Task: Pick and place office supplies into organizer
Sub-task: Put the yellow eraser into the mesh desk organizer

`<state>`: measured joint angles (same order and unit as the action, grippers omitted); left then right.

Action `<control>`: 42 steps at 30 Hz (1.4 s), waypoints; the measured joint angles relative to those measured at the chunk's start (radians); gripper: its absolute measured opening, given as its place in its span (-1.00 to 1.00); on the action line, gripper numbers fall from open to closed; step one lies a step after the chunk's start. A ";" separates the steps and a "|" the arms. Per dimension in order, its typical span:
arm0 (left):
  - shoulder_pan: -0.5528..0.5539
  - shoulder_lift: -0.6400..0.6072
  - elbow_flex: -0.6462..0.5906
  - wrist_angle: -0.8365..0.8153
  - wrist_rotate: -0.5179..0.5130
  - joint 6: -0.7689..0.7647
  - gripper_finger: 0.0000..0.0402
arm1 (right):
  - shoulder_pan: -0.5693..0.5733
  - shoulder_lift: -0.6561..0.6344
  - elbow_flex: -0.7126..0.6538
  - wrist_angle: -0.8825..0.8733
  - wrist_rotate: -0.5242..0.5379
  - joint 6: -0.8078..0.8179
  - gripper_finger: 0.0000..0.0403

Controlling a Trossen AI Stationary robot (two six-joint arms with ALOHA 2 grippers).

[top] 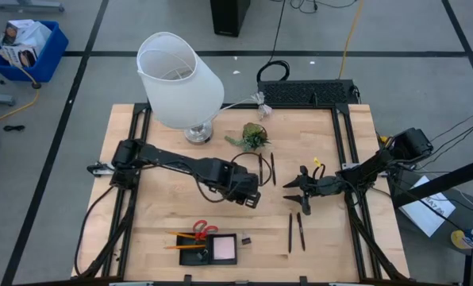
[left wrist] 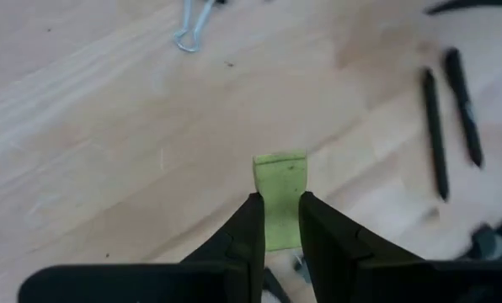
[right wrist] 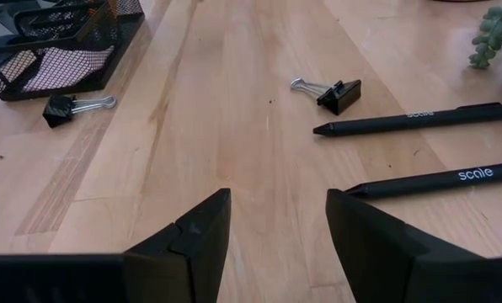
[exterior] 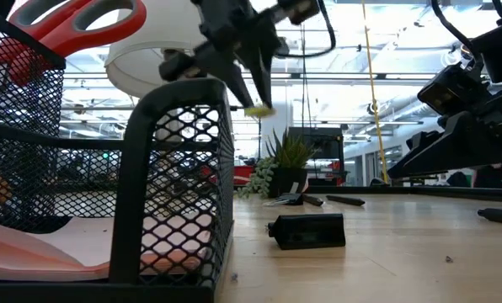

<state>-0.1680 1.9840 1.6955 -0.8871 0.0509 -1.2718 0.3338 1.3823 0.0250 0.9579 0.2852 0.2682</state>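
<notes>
My left gripper is shut on a small yellow-green piece and hangs above the table's middle. The low view shows it high over the wood. The organizer, a black mesh tray at the near edge, holds red-handled scissors, orange pencils and a pink sticky-note pad. Two black pens lie side by side on the wood to the organizer's right, and two more pens lie farther back. Black clips lie flat on the table. My right gripper stands open, low over the wood right of centre, holding nothing. My left gripper pinches the yellow-green piece between its two fingers, on the two side edges of the piece's near end. The fingers slant steeply down from above. The piece's free end juts past the fingertips, lifted clear of the table.
A white lamp and a small green plant stand at the back of the table, and a black keyboard-like box lies at the far edge. Bare wood lies between the organizer and my left gripper.
</notes>
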 joint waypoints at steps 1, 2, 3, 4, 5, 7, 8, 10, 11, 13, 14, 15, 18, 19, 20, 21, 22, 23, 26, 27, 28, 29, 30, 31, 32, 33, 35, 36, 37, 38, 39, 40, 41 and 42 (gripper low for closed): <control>-0.002 -0.013 0.000 0.000 0.000 0.014 -0.64 | 0.000 0.000 0.000 0.001 0.000 0.000 -0.05; -0.005 -0.028 0.000 0.000 0.000 0.027 -0.64 | 0.000 0.000 0.000 0.002 0.000 0.000 -0.05; -0.009 -0.040 0.000 -0.001 0.000 0.043 -0.64 | 0.000 0.000 0.000 0.001 0.000 0.000 -0.05; -0.012 -0.050 0.001 0.001 0.001 0.059 -0.64 | 0.000 0.000 0.000 0.002 0.000 0.000 -0.05; -0.017 -0.060 0.001 0.001 0.004 0.075 -0.64 | 0.000 0.000 0.000 0.002 0.000 0.000 -0.05; -0.032 -0.069 0.001 -0.001 0.022 0.110 -0.64 | 0.000 0.000 0.000 0.002 0.000 0.000 -0.05; -0.042 -0.071 0.001 0.001 0.042 0.126 -0.64 | 0.000 0.000 0.000 0.002 0.000 0.000 -0.05; -0.066 -0.084 0.000 -0.009 0.073 0.165 -0.64 | 0.000 0.000 0.000 0.002 0.000 0.000 -0.05; -0.078 -0.091 0.000 -0.015 0.079 0.186 -0.64 | 0.000 0.000 0.000 0.003 0.000 0.000 -0.05; -0.107 -0.119 0.000 -0.024 0.076 0.222 -0.64 | 0.000 0.000 0.000 -0.001 0.000 0.000 -0.05; -0.118 -0.133 0.000 -0.034 0.076 0.240 -0.64 | 0.000 0.000 0.000 0.002 0.000 0.000 -0.05; -0.130 -0.149 0.000 -0.045 0.076 0.255 -0.64 | 0.000 0.000 0.000 0.003 0.000 0.000 -0.05; -0.165 -0.191 0.000 -0.052 0.055 0.292 -0.64 | 0.000 0.000 0.000 0.003 0.000 0.000 -0.05; -0.176 -0.204 0.000 -0.051 0.049 0.301 -0.64 | 0.000 0.000 0.000 0.002 0.000 0.000 -0.05; -0.187 -0.216 0.000 -0.049 0.043 0.309 -0.64 | 0.000 0.000 0.000 0.002 0.000 0.000 -0.05; -0.200 -0.228 0.000 -0.051 0.034 0.316 -0.64 | 0.000 0.000 0.000 0.002 0.000 0.000 -0.05; -0.212 -0.237 0.000 -0.052 0.033 0.325 -0.64 | 0.000 0.000 0.000 0.002 0.000 0.000 -0.05; -0.225 -0.246 0.000 -0.051 0.033 0.332 -0.64 | 0.000 0.000 0.000 0.002 0.000 0.000 -0.05; -0.267 -0.264 0.000 -0.051 0.033 0.354 -0.64 | 0.000 0.000 0.000 0.002 0.000 0.000 -0.05; -0.282 -0.265 0.000 -0.052 0.034 0.354 -0.64 | 0.000 0.000 0.000 0.002 0.000 0.000 -0.05; -0.297 -0.265 0.000 -0.053 0.035 0.354 -0.64 | 0.000 0.000 0.000 0.002 0.000 0.000 -0.05; -0.314 -0.264 0.000 -0.053 0.038 0.353 -0.64 | 0.000 0.000 0.000 0.002 0.000 0.000 -0.05; -0.331 -0.264 0.000 -0.053 0.039 0.352 -0.64 | 0.000 0.000 0.000 0.002 0.000 0.000 -0.05; -0.348 -0.264 0.000 -0.054 0.039 0.345 -0.64 | 0.000 0.000 0.000 0.002 0.000 0.000 -0.05; -0.366 -0.264 0.000 -0.054 0.042 0.337 -0.64 | 0.000 0.000 0.000 0.002 0.000 0.000 -0.05; -0.382 -0.264 0.000 -0.053 0.044 0.330 -0.64 | 0.000 0.000 0.000 0.002 0.000 0.000 -0.05; -0.412 -0.264 0.000 -0.053 0.046 0.320 -0.64 | 0.000 0.000 0.000 0.002 0.000 0.000 -0.05; -0.426 -0.264 0.000 -0.053 0.046 0.313 -0.64 | 0.000 0.000 0.000 0.002 0.000 0.000 -0.05; -0.437 -0.262 0.000 -0.053 0.044 0.299 -0.64 | 0.000 0.000 0.000 0.002 0.000 0.000 -0.05; -0.447 -0.258 0.000 -0.054 0.043 0.282 -0.64 | 0.000 0.000 0.000 0.002 0.000 0.000 -0.05; -0.458 -0.256 0.000 -0.054 0.042 0.265 -0.64 | 0.000 0.000 0.000 0.002 0.000 0.000 -0.05; -0.472 -0.253 0.000 -0.055 0.040 0.254 -0.64 | 0.000 0.000 0.000 0.002 0.000 0.000 -0.05; -0.484 -0.251 0.000 -0.054 0.037 0.241 -0.64 | 0.000 0.000 0.000 0.002 0.000 0.000 -0.05; -0.493 -0.245 0.000 -0.051 0.036 0.238 -0.64 | 0.000 0.000 0.000 0.002 0.000 0.000 -0.05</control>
<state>-0.6608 1.7389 1.6951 -0.9380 0.0872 -1.0342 0.3339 1.3823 0.0250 0.9600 0.2852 0.2683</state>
